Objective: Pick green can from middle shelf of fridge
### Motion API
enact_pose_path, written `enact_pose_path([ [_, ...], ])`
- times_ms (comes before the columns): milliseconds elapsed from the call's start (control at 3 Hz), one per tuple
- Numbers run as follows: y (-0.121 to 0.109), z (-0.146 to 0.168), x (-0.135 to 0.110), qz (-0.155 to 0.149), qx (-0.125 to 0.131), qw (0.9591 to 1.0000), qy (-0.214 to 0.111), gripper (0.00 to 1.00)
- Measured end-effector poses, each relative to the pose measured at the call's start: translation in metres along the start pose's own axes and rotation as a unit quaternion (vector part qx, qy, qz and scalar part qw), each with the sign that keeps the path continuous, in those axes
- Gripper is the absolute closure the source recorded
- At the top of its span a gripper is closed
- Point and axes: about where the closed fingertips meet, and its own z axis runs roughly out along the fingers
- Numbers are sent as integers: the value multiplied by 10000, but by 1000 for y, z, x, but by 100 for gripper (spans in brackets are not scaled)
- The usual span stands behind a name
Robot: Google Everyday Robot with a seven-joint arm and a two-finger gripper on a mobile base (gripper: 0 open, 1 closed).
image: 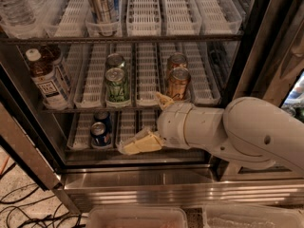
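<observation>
The green can (117, 87) stands upright at the front of a white lane on the middle shelf (90, 109) of the fridge (142, 180). A darker second green can (114, 61) stands right behind it. Two copper-orange cans (178, 83) stand two lanes to the right. My gripper (150, 122) is open and empty, in front of the shelf edge, below and to the right of the green can. Its upper fingertip (164, 100) is near the copper cans. Its lower finger (138, 144) hangs in front of the bottom shelf.
A labelled bottle (47, 80) stands at the left of the middle shelf. Blue cans (99, 133) sit on the bottom shelf. A tall can (102, 4) and a clear bottle (14, 6) are on the top shelf. Clear bins (137, 217) and floor cables (19, 208) lie below.
</observation>
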Motion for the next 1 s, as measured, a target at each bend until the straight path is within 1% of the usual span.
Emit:
enact_pose_path([
  [333,0,0,0,0,0,10000,0,0],
  [667,1,-3,4,62,196,9996,-206,0],
  [1000,-8,0,6,103,548,9966,-605,0],
])
